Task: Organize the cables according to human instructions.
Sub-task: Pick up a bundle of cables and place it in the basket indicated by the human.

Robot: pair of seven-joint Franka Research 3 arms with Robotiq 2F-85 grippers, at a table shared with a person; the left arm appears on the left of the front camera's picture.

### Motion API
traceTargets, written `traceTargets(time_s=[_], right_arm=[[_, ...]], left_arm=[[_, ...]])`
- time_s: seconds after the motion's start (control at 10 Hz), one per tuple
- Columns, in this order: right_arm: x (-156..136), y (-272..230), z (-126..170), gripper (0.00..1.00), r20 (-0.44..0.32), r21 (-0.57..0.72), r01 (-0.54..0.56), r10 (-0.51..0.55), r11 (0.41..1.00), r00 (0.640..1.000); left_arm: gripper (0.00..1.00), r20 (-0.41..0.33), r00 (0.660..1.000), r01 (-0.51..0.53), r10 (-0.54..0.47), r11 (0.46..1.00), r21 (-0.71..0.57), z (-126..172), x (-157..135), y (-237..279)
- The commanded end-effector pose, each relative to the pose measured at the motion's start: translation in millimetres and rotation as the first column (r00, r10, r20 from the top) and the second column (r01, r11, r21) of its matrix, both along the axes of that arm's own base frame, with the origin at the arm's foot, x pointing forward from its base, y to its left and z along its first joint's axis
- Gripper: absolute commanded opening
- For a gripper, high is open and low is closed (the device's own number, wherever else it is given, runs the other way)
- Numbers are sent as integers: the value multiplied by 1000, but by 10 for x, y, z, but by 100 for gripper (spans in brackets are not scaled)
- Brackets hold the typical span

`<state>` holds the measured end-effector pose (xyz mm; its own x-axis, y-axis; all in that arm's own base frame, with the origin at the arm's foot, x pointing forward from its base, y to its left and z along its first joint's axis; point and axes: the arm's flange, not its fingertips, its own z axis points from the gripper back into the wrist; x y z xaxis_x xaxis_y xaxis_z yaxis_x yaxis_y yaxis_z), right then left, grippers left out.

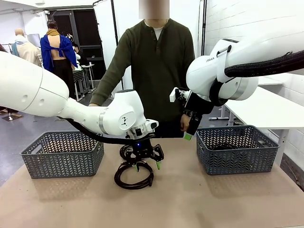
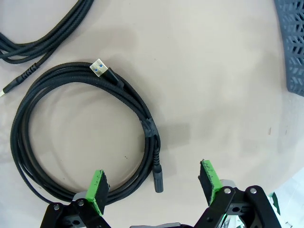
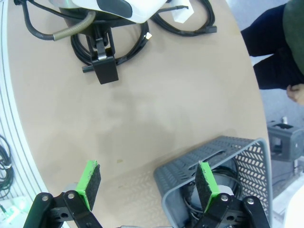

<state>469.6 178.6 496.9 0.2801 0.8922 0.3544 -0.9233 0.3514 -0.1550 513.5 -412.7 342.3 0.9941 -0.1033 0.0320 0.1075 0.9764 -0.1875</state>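
Surface [image 1: 213, 199]: one basket [image 1: 61, 154] at the left, a second basket [image 1: 237, 149] at the right, well apart. Between them, left of centre, a coiled cable [image 1: 134, 178] lies on the surface, with a second coil [image 1: 127, 153] just behind it. Left fingers [image 1: 158, 165] hang over the front coil. Right fingers [image 1: 188, 136] hang beside the right basket's inner wall. Person [image 1: 156, 61] stands behind the surface, centre.

White brick wall [image 1: 259, 19], white side table [image 1: 266, 111] (at right), grey floor [image 1: 28, 133], white partition panels [image 1: 124, 19]
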Motion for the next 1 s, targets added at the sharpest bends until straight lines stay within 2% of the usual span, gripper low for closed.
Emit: traceTargets(time_s=[0.0, 0.7, 0.9], right_arm=[[-10, -8, -8, 100, 0, 0, 2, -2, 1000, 1000], [-10, -8, -8, 100, 0, 0, 2, -2, 1000, 1000], [-10, -8, -8, 100, 0, 0, 2, -2, 1000, 1000]], left_arm=[[100, 2, 999, -49, 48, 998, 50, -36, 44, -90], [100, -49, 995, -80, 86, 990, 120, -158, 120, -202], [100, -43, 995, -82, 89, 987, 141, -193, 147, -238]])
